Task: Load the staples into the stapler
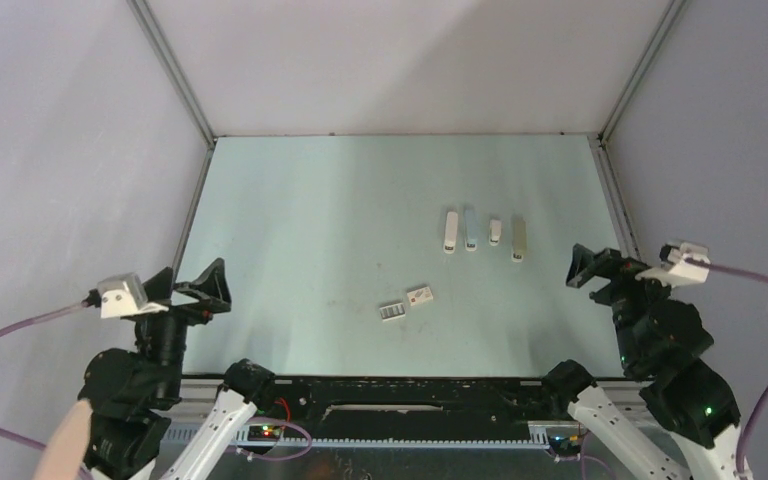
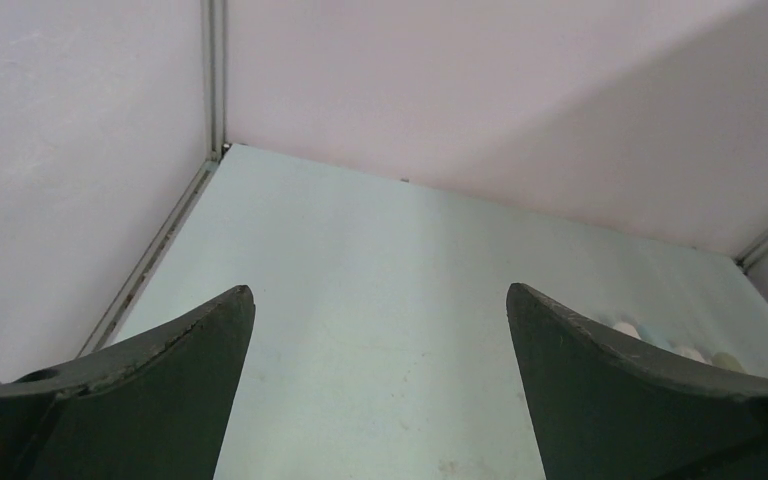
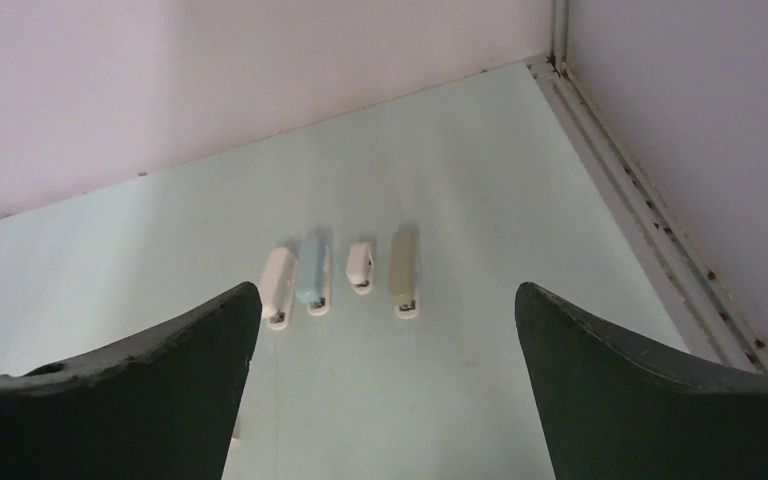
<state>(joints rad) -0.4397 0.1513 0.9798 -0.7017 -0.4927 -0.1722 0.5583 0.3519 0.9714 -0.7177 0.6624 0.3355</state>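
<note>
- A pale mint-green worktop (image 1: 340, 220) with a smooth matte face is enclosed by plain lilac-grey walls, with aluminium rails along the seams.
- Faint scuffs and dark specks are seen on the worktop towards its near edge.
- The staples (image 1: 392, 312) lie as thin grey strips in a small white rectangular tray, near the middle of the worktop and slightly right of centre, resting flat and touched by nothing.
- A small white box sleeve (image 1: 420, 295) with a red mark is set just beside the tray, on its far right; its print is too small to be read.
- Four slim plastic staplers with rounded ends are ranged side by side farther back on the right, well apart from the tray.
- From left to right they are a white stapler (image 3: 278, 288), a pale blue stapler (image 3: 311, 281), a short white stapler (image 3: 361, 267) and a beige stapler (image 3: 404, 272).
- No brand or lettering can be made out on them.
- The left end effector (image 2: 378, 290) is held at the near left edge, its dark, matte, curved fingers spread wide apart, with nothing between them.
- The right end effector (image 3: 386, 287) is held at the near right edge, likewise spread wide and gripping nothing, with the staplers seen between its fingers farther off.
- Purple cables are run from the white camera housings on both wrists.
</note>
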